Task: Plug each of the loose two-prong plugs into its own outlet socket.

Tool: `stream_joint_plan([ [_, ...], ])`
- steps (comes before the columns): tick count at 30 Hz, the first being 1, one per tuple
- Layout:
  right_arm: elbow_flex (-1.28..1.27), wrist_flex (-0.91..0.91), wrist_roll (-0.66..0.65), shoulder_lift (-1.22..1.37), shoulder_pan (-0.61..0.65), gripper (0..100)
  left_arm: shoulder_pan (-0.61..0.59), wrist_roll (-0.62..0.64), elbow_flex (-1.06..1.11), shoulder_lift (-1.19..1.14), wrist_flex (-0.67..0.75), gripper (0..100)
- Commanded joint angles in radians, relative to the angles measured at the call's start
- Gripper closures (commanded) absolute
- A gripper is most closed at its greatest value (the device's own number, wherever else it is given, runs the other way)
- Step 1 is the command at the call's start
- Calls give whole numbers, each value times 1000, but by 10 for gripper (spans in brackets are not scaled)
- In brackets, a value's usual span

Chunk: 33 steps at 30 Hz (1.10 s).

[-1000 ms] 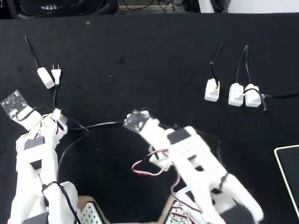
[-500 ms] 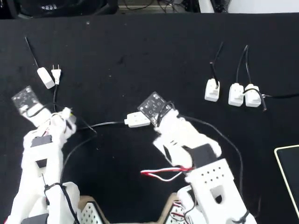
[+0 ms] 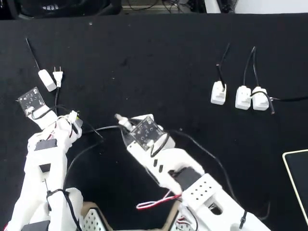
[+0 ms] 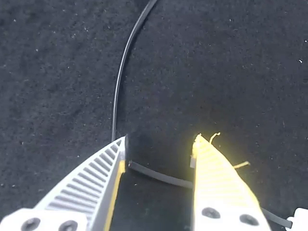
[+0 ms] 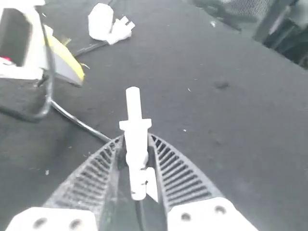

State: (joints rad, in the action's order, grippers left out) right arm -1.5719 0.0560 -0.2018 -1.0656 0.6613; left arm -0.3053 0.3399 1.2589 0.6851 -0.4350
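My right claw [image 5: 134, 138] was clamped tight on a white connector [image 5: 133, 111], whose tip jutted past my fingers. It sat left of the worktop's [image 3: 159, 57] middle, toward the near edge. My left claw [image 4: 160, 140] stood wide apart and gripped nothing, with a black cable [image 4: 156, 174] lying across between its fingers. The loose two-prong plug [image 3: 57, 75] lay near the far left corner, beside a white socket [image 3: 46, 80].
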Motion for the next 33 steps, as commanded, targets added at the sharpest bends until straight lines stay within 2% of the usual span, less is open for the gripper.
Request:
stream_joint_plan([
  [1, -38, -58, 41, -28, 40, 988, 35, 6, -31, 29, 6, 780],
  [7, -71, -61, 43, -25, 89, 988, 82, -75, -44, 198, -100, 780],
  [12, -81, -61, 43, -24, 123, 988, 102, -72, -4, 451, -196, 780],
  [18, -107, -77, 44, -24, 190, 988, 203, -81, 131, 753, -203, 780],
  [22, -102, -77, 44, -28, 204, 988, 274, -166, 213, 902, -209, 780],
  [33, -64, -68, 44, -31, 204, 988, 378, -229, 291, 984, -245, 780],
])
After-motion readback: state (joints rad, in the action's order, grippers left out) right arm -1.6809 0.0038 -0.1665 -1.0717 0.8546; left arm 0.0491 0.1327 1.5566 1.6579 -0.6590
